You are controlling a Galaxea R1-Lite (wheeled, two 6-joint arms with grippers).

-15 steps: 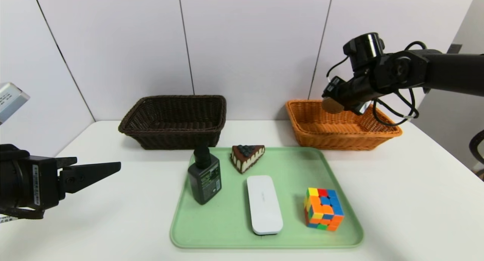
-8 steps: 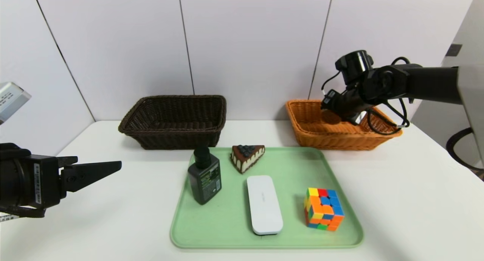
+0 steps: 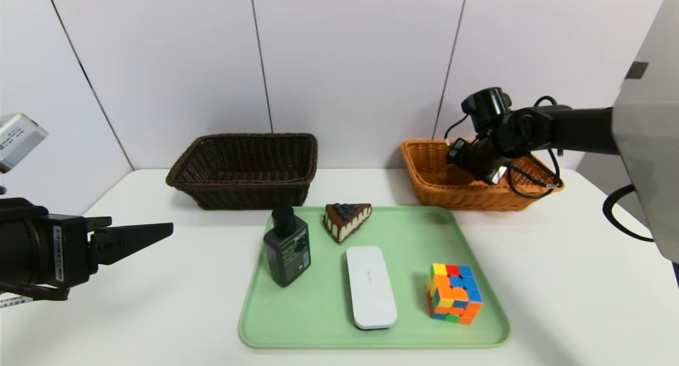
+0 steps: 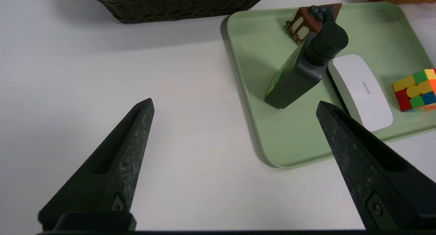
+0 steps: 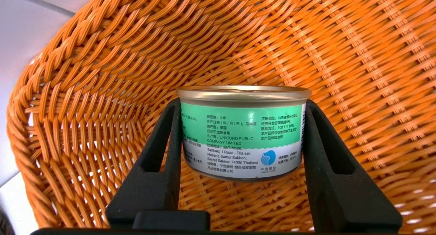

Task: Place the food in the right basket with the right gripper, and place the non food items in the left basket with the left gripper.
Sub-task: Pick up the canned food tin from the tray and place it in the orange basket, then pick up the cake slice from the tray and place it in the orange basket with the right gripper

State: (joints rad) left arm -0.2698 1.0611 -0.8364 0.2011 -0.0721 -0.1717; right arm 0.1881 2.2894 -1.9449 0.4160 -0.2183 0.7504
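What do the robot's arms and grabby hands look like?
The left gripper and right gripper are black, with long wedge-shaped fingers that narrow at the tips and have hollow slots. The right arm is black and tube-like, with looping black cables. Near the left one there's a white label with tiny print.

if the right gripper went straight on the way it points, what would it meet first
Likely the woven floor of the orange basket, met first by the held can; the gap's depth is unclear.

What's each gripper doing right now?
Left gripper: open, holding nothing, out over the table beside the tray.
Right gripper: closed on the can, at the orange basket.
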